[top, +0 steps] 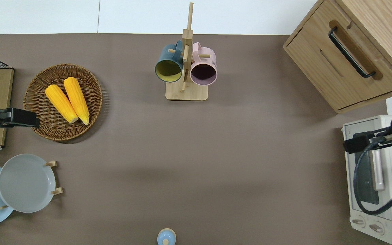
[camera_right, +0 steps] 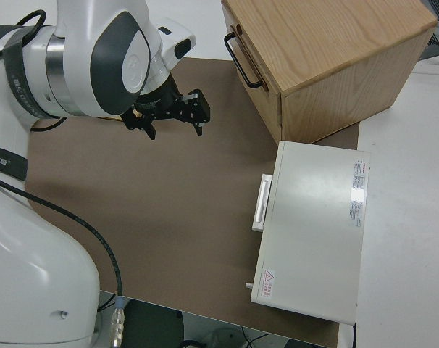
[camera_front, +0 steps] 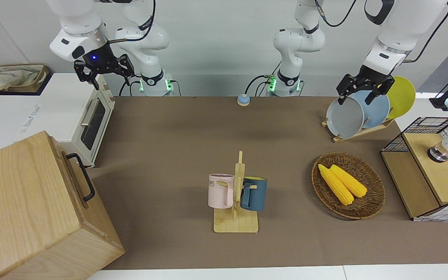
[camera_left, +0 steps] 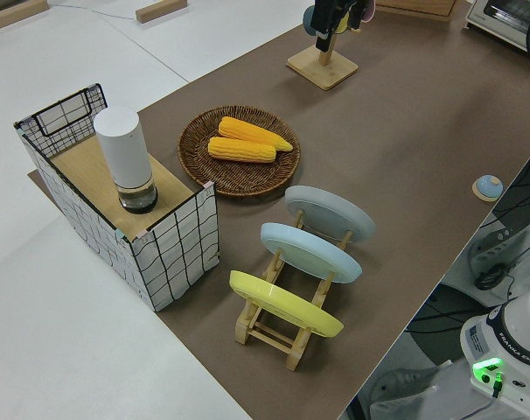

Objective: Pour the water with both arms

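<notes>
Judging from how both arms hung raised and empty, the pouring had not begun; the step in hand looked like the first reach. The right gripper hovered with its fingers spread wide and nothing between them. The left gripper was likewise spread and empty, level with the plate rack in the front view (it did not show from overhead, so what lay under it could not be fixed).

Doing this well would probably mean each arm taking one vessel. The likeliest were the pink mug and the blue mug, hung by their handles on pegs of the mug tree, at mid-table on the side farther from the robots. A mug would need lifting up and off its peg before any sideways pull, or the light wooden stand might tip. No water could be seen.

The mugs looked smooth, matt and cylindrical. The white cylinder, standing on a wire-framed box, was glossy and round-topped, and might slip under a shallow pinch. The table covering was a flat brown mat.
</notes>
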`<state>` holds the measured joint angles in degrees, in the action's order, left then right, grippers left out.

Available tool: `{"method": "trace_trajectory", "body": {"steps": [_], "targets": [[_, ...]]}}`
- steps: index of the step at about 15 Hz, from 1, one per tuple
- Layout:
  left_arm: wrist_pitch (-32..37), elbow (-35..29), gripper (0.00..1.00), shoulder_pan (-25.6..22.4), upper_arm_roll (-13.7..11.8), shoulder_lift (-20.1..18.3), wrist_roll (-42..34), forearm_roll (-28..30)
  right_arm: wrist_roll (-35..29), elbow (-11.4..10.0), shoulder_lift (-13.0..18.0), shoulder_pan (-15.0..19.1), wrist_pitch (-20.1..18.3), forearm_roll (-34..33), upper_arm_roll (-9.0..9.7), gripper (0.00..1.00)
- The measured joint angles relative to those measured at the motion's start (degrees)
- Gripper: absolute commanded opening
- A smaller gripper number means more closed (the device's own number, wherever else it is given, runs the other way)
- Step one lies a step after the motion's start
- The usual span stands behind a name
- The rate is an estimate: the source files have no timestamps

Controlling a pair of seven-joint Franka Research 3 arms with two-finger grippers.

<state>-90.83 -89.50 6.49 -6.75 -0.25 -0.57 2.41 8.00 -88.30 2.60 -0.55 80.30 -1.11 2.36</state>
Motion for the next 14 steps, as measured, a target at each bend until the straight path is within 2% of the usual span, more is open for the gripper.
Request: {"method": "trace_trajectory", "body": {"steps": [14], "targets": [[0.7, 0.0, 1.00, 0.0, -0.3, -0.1, 0.0, 0.1, 0.0, 0.1, 0.1, 0.0, 0.4, 0.0, 0.43, 0.992]]}}
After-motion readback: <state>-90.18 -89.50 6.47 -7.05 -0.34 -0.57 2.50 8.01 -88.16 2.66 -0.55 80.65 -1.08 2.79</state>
